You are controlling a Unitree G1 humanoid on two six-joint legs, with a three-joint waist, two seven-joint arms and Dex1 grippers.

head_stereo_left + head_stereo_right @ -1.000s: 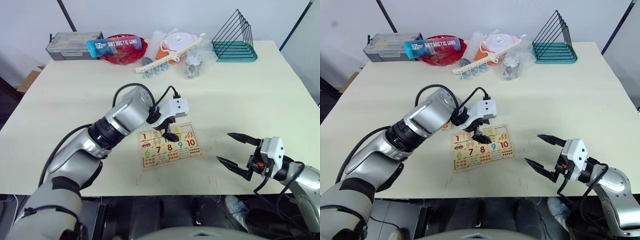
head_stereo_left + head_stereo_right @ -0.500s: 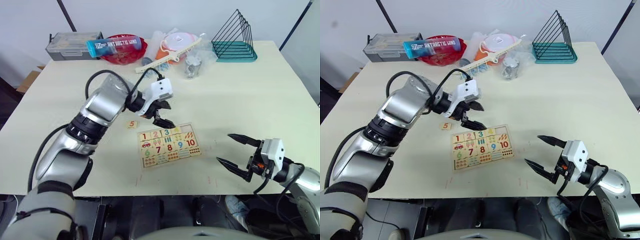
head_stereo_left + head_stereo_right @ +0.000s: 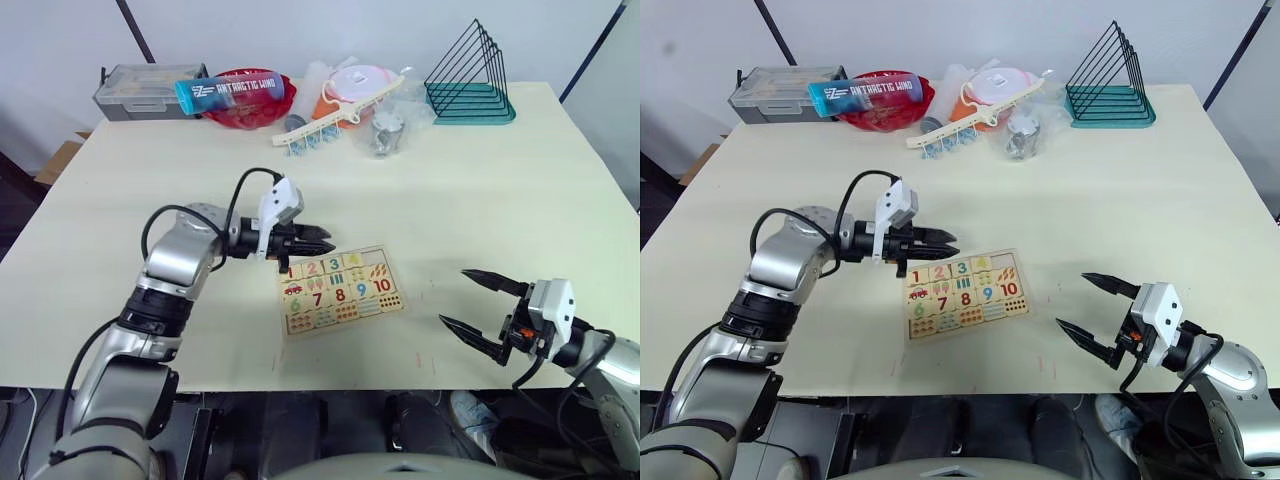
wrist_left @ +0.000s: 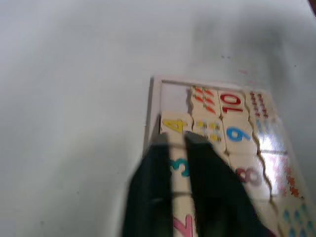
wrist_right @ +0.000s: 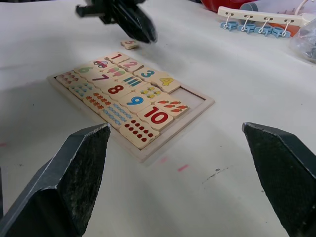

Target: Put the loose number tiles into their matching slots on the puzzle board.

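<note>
Fingers of the left gripper point(image 3: 945, 239) look nearly closed and empty; the "5" tile point(image 5: 130, 44) lies just behind them, probably.

Puzzle board point(image 3: 1015, 305): tiles read 1, 2, 3, 4; row below 6, 7, 8, 9, 10. Blue bottle point(image 3: 228, 90): "ANTARCTIC WIND".

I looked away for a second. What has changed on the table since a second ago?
The left gripper has lifted off the puzzle board and drawn back to the board's left corner, fingers nearly closed. The 5 tile lies loose beside the board, its slot empty. Board and right gripper are unmoved.
</note>
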